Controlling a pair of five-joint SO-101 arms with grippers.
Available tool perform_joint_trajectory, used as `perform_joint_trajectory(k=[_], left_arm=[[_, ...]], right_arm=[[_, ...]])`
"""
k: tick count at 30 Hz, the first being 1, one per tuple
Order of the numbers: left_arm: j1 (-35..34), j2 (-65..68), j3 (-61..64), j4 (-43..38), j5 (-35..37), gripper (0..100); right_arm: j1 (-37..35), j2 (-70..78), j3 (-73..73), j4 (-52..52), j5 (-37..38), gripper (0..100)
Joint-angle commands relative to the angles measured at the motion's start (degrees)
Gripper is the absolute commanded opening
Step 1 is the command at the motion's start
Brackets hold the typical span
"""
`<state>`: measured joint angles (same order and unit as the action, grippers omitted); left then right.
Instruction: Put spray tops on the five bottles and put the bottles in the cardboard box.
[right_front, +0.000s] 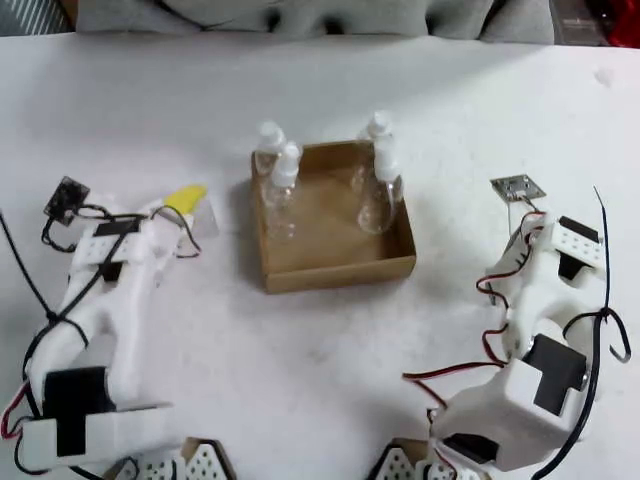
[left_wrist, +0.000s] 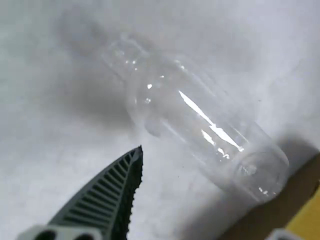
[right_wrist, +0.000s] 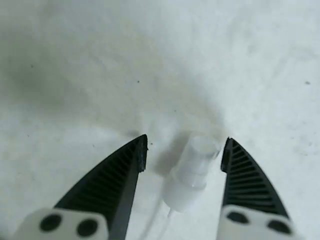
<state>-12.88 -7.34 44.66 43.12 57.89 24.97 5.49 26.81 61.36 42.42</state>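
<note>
A clear bottle (left_wrist: 200, 125) with no top lies on its side on the white table. My left gripper (left_wrist: 225, 175) is open just short of it, with the bottle beyond the fingertips, just left of the cardboard box (right_front: 340, 265). Several bottles with white spray tops (right_front: 285, 180) stand inside the box. A loose white spray top (right_wrist: 192, 175) lies on the table between the fingers of my right gripper (right_wrist: 185, 145), which is open, to the right of the box.
The left arm (right_front: 100, 300) and right arm (right_front: 545, 300) stand on either side of the box, with loose red and black cables around them. A grey cushioned edge (right_front: 300, 15) runs along the table's far side.
</note>
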Motion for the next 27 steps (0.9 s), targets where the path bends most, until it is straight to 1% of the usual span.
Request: perform_joint_trajectory(k=[1, 3, 6, 9, 13, 16, 18, 20, 22, 27], left_arm=[[-2.0, 1.6, -3.4, -2.1, 3.2, 47], [-4.0, 2.1, -3.3, -4.9, 3.6, 47], [-5.9, 2.9, -3.3, -6.2, 3.7, 47], [-6.9, 4.6, -3.3, -8.0, 6.2, 47], [-7.1, 8.9, -4.3, -10.5, 6.1, 47], [-7.2, 13.6, -8.4, -10.1, 5.8, 47], [-7.1, 16.5, -10.7, -9.7, 2.8, 47], [-6.8, 18.4, -13.0, -6.9, 1.0, 47], [-6.7, 18.5, -14.2, -4.7, 0.4, 47], [-5.7, 18.5, -14.6, -4.1, 0.4, 47]], right_arm=[[-1.4, -0.2, -2.1, -0.4, 0.5, 21.1], [-1.5, -0.1, -2.1, -0.4, 0.5, 21.1], [-1.5, -0.1, -2.1, -0.4, 0.5, 21.1], [-1.5, -0.1, -2.1, -0.4, 0.5, 21.1], [-1.5, -0.2, -2.1, -0.4, 0.5, 21.1], [-1.5, -0.2, -2.1, -0.4, 0.5, 21.1], [-1.5, -0.2, -2.1, -0.3, 0.5, 21.1], [-1.5, -0.2, -2.1, -0.3, 0.5, 21.1], [-1.5, -0.2, -2.1, -0.2, 0.5, 21.1], [-1.5, -0.2, -2.1, 0.0, 0.5, 21.1]])
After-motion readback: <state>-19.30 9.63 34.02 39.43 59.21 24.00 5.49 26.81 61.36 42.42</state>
